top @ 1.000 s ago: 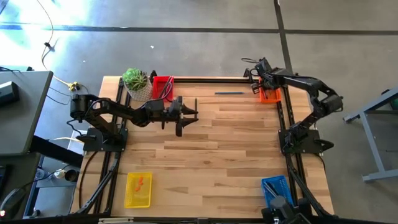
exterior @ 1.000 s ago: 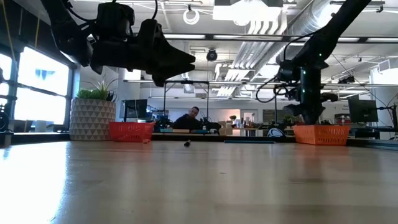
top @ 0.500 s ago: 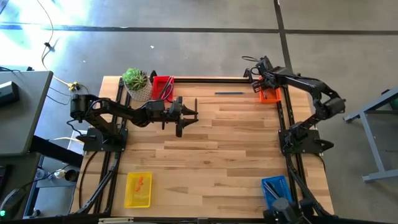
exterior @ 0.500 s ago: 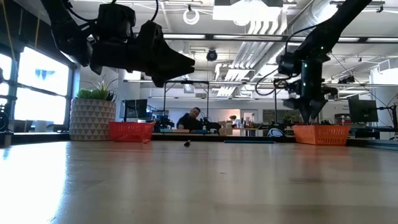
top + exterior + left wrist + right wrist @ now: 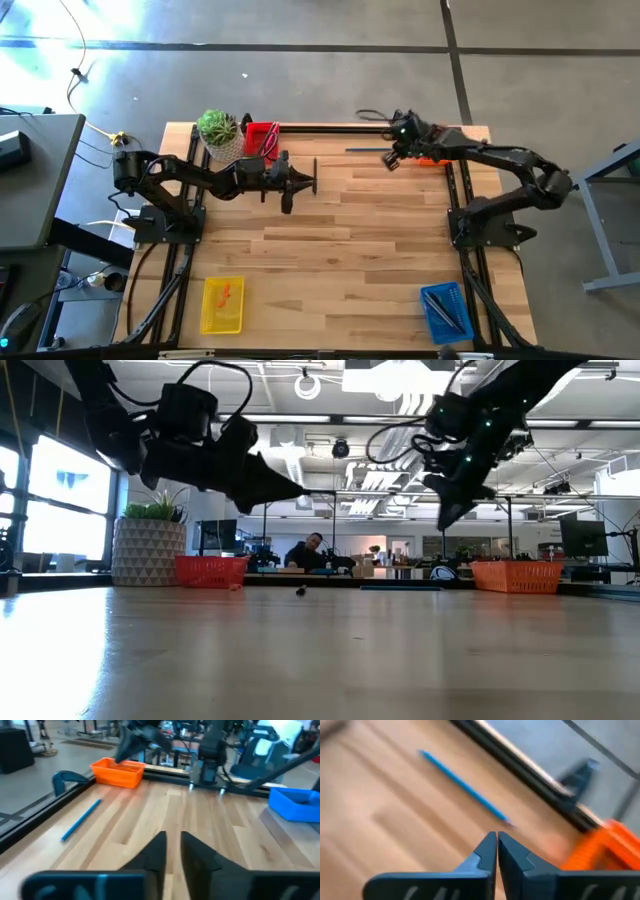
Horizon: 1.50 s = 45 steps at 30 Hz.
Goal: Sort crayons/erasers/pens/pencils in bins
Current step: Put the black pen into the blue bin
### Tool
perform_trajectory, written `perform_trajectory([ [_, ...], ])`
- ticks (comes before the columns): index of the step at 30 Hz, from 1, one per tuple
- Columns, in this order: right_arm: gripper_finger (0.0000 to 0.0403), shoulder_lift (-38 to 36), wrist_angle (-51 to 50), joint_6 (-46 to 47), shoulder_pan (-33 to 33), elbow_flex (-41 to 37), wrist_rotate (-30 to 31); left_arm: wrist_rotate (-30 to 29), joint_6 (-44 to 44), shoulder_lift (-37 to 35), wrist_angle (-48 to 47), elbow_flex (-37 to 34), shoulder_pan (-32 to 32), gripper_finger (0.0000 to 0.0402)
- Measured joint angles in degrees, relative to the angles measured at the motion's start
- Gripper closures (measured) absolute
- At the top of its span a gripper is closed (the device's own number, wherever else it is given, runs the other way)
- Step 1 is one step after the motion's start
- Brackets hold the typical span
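A long thin blue stick (image 5: 370, 150), a pen or pencil, lies flat on the wood near the table's far edge; it also shows in the right wrist view (image 5: 462, 784). My right gripper (image 5: 388, 160) hangs shut above the stick's right end, slanting down, just left of the orange bin (image 5: 437, 156). My left gripper (image 5: 314, 178) hovers over the far middle of the table, pointing toward the right edge. Its fingers (image 5: 159, 851) are a narrow gap apart with nothing between them. A short red-orange crayon (image 5: 226, 292) lies in the yellow bin (image 5: 222, 318).
The red bin (image 5: 262, 140) and a white pot with a plant (image 5: 218, 130) stand at the far left. The blue bin (image 5: 443, 308) sits at the near right with sticks in it. A thin dark stick lies on the wood between the arms. A person shows far behind the table (image 5: 305, 550).
My right gripper has swung from above the orange bin toward the table's left and risen; it now hangs near the blue stick's right end and slants less steeply down. My left gripper has sunk a little and tipped its fingers downward.
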Motion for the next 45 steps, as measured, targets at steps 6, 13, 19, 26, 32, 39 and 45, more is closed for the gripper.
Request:
perform_trajectory([
  [6, 0.0397, 5.0, 12.7, 8.2, 7.8, 0.0, -10.9, 0.0, -3.4, 0.1, 9.7, -4.0, 1.3, 0.0393],
  [13, 0.04, 12.9, 24.0, 16.5, 19.8, 2.5, 0.7, -1.7, -3.6, 0.0, 19.2, -8.8, 1.2, 0.04],
  [19, 0.0401, 22.9, 27.7, 19.8, 26.9, 9.6, 6.0, -4.7, -2.9, 0.0, 26.6, -13.2, 2.9, 0.0401],
  [26, 0.0388, 34.5, 27.7, 22.9, 28.8, 19.6, 9.2, -5.6, -4.2, 0.0, 32.6, -18.0, 7.1, 0.0401],
  [32, 0.031, 41.3, 25.7, 26.6, 28.6, 25.0, 9.0, -6.0, -5.5, 0.0, 34.7, -20.0, 9.6, 0.0401],
  [39, 0.0213, 45.2, 24.7, 30.5, 28.6, 25.7, 11.6, -6.0, -5.5, 0.0, 34.9, -20.3, 9.9, 0.0402],
  [45, 0.0217, 48.0, 24.9, 31.0, 28.3, 25.8, 12.6, -6.0, -5.5, 0.0, 34.8, -20.3, 9.9, 0.0402],
])
